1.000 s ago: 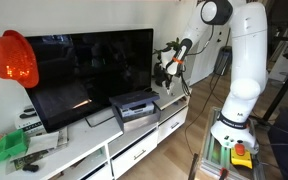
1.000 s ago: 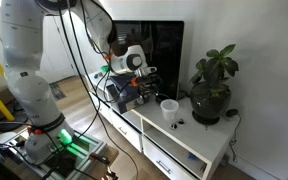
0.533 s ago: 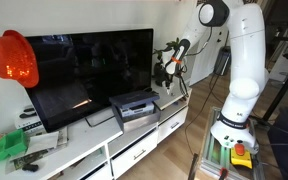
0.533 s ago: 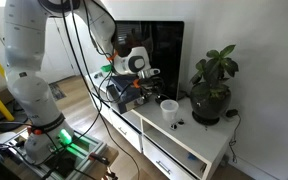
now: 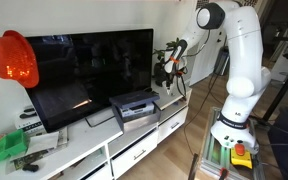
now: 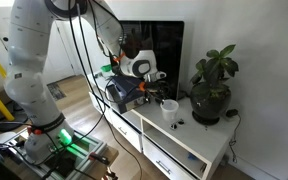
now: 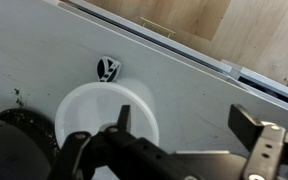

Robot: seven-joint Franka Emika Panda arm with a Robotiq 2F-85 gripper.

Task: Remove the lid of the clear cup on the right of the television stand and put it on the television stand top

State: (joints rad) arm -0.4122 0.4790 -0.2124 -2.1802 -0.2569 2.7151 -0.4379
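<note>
No legible words or numbers anywhere; only a small pale emblem on a dark token lying on the television stand, too blurred to make out

Over the last second the claw has travelled right and a little lower above the counter, closing on the clear cup; it was a little apart from the cup and now hangs just beside and above its rim. In an exterior view the arm's upper joint has swung left, and the white arm below it leans further towards the television side
</note>
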